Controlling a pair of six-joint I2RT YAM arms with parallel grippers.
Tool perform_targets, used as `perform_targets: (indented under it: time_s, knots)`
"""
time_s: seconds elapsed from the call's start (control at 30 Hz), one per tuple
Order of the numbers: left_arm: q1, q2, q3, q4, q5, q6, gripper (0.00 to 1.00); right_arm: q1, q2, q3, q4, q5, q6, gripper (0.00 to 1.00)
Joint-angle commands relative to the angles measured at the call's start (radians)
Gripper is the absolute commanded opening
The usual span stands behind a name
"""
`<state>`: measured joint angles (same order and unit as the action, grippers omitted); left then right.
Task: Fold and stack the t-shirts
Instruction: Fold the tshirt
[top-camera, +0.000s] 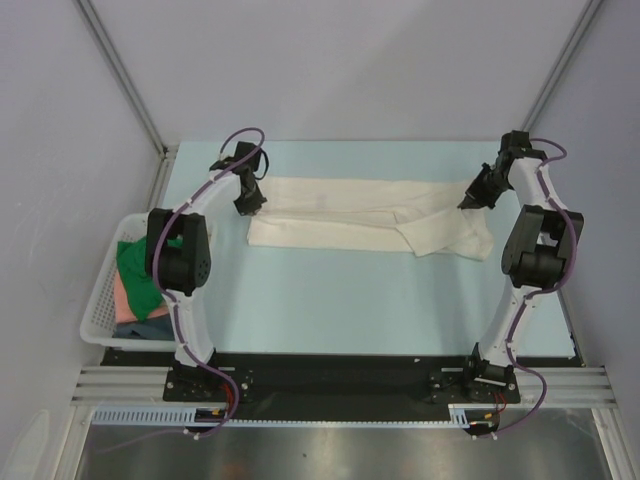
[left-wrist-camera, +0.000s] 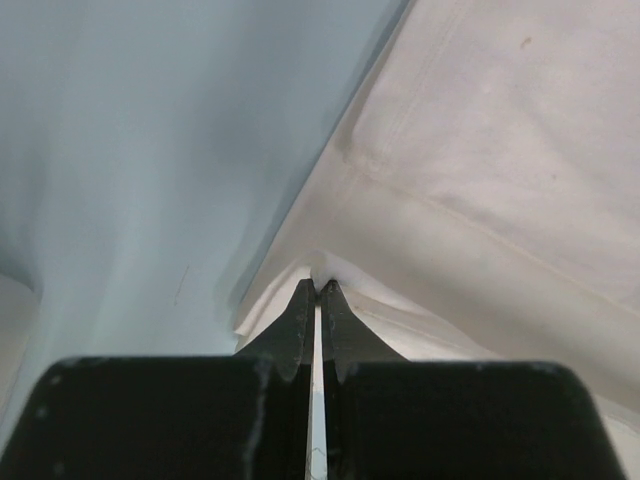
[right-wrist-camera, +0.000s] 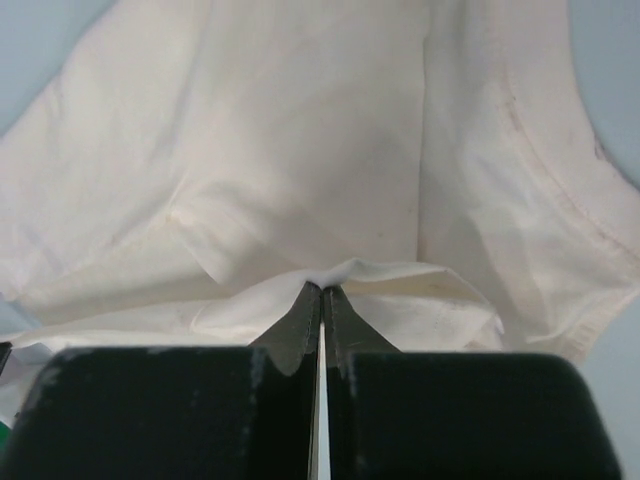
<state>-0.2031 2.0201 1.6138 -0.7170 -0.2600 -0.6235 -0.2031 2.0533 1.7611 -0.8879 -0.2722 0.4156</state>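
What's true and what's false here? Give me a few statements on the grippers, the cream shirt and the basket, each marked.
1. The left gripper is shut on the cream t-shirt. True.
2. The right gripper is open and clear of the cloth. False: it is shut, pinching a fold of the cream t-shirt.
3. A green t-shirt lies in the white basket by the left arm. True.
4. The cream t-shirt is in the basket too. False: it lies on the table, folded into a long band between the two grippers.
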Motion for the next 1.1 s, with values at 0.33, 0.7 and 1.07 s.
perform_targets:
  time_s: [0.33,0.7,1.07]
  knots:
    - [0.031,0.046,0.058,-0.021,-0.041,0.027,0.0,0.024,0.156,0.242,-0.074,-0.045,-0.031,0.0]
    - [0.042,0.091,0.11,-0.024,-0.031,0.034,0.0,0.025,0.261,0.397,-0.12,-0.047,-0.044,0.0]
    - [0.044,0.141,0.17,-0.036,-0.019,0.041,0.0,0.025,0.312,0.44,-0.111,-0.058,-0.037,0.0]
